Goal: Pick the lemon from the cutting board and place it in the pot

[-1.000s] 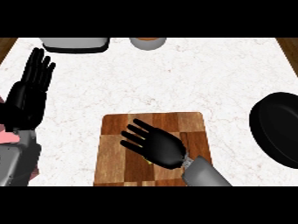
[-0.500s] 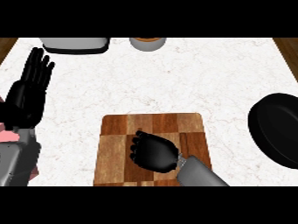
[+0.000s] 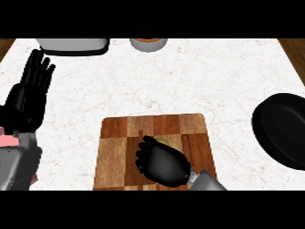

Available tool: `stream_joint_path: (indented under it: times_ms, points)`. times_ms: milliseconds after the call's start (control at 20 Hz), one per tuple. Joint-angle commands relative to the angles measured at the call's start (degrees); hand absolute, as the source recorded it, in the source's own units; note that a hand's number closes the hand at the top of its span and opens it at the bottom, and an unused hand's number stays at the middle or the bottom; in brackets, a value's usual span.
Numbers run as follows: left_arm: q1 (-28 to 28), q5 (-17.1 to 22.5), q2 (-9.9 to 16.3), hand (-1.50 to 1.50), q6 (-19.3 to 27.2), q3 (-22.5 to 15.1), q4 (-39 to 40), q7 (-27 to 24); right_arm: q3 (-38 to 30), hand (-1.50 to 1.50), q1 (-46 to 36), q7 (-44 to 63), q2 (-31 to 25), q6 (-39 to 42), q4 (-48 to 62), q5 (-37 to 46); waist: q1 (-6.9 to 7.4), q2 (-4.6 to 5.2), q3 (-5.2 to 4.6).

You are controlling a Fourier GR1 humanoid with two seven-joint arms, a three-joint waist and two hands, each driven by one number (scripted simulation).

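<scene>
A wooden cutting board (image 3: 121,134) lies on the white marble counter near its front edge. My right hand (image 3: 160,162) is over the board's middle, fingers curled downward round the lemon (image 3: 162,141). Only a small yellow sliver of the lemon shows past the fingertips; the rest is hidden under the hand. The black pot (image 3: 290,130) sits at the right edge of the counter, apart from the board. My left hand (image 3: 28,99) rests open at the left edge, fingers pointing up.
A grey appliance (image 3: 74,44) stands at the back left. A small round container (image 3: 148,43) is at the back centre. White counter stretches between the board and the pot. Wooden floor shows beyond both counter sides.
My right hand went from spread open above the board to curled down over the lemon, and slid slightly toward me. The left hand stayed still.
</scene>
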Motion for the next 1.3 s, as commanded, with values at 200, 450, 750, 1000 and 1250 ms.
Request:
stream_joint_path:
  times_ms: [200,450,750,1000,1250]
  points:
    - [0.97,-0.12,0.49,0.0,0.5,1.14,-0.07,-0.69,-25.09,1.5,-0.19,28.59,3.21,7.26,1.01,-11.64,-2.98,2.44,1.0]
    - [0.94,0.19,0.29,0.0,0.29,0.9,-0.64,-0.35,-35.91,1.5,-7.46,49.39,3.28,7.74,1.64,-9.25,-0.91,1.23,0.52]
    - [0.65,0.24,0.02,0.0,-0.95,-0.34,-0.24,-0.24,-45.29,1.5,-20.54,74.64,3.23,9.83,2.75,4.63,0.87,1.09,0.3]
    - [-0.18,0.04,0.07,0.0,-1.39,-0.74,0.32,-0.02,-46.44,1.5,-31.69,93.52,3.28,17.62,4.67,19.82,2.32,1.16,0.55]
    - [-1.23,0.62,0.32,0.0,-1.16,0.68,0.98,0.22,-50.74,1.5,-37.01,96.59,2.16,27.57,3.32,24.54,0.73,0.82,0.77]
